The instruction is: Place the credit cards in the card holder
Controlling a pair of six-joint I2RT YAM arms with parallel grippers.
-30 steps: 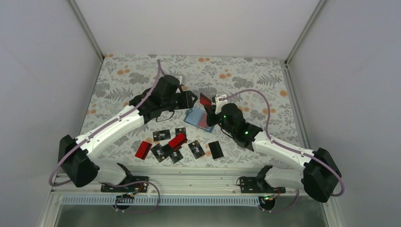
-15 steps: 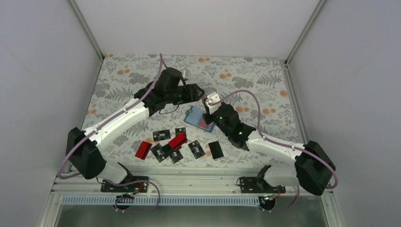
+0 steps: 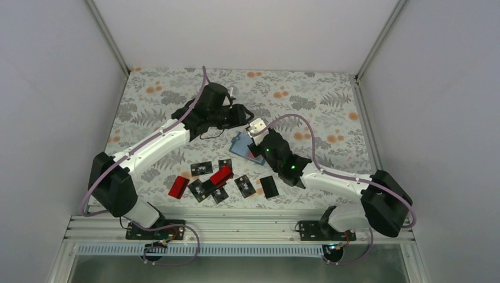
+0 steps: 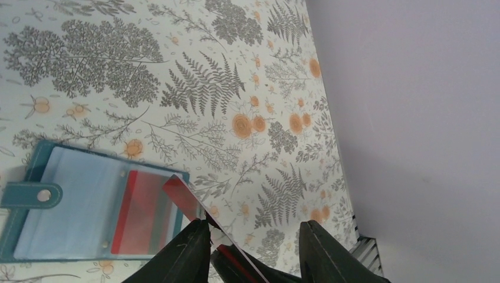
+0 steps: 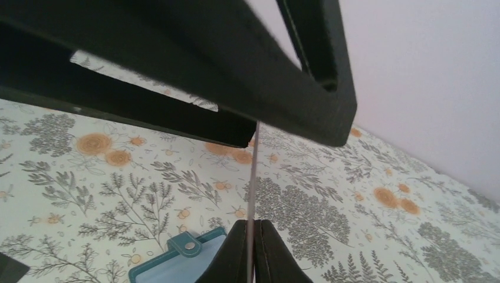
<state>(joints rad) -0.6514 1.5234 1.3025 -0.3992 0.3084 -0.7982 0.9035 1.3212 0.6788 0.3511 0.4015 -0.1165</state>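
Observation:
The card holder, a teal-blue wallet, lies open on the floral table with one red card in its clear sleeve. In the top view the card holder sits partly under the right gripper. My right gripper is shut on a red credit card, which shows edge-on in the right wrist view. That card stands above the holder's right edge, between the spread fingers of my left gripper, against the left finger. Left gripper and right gripper nearly meet.
Several loose credit cards lie near the front of the table, among them a red one, another red one and a black one. Grey walls close in the table on three sides.
My right arm has turned its gripper, bringing the red card between the left gripper's fingers. The left gripper has shifted slightly up and right to meet it.

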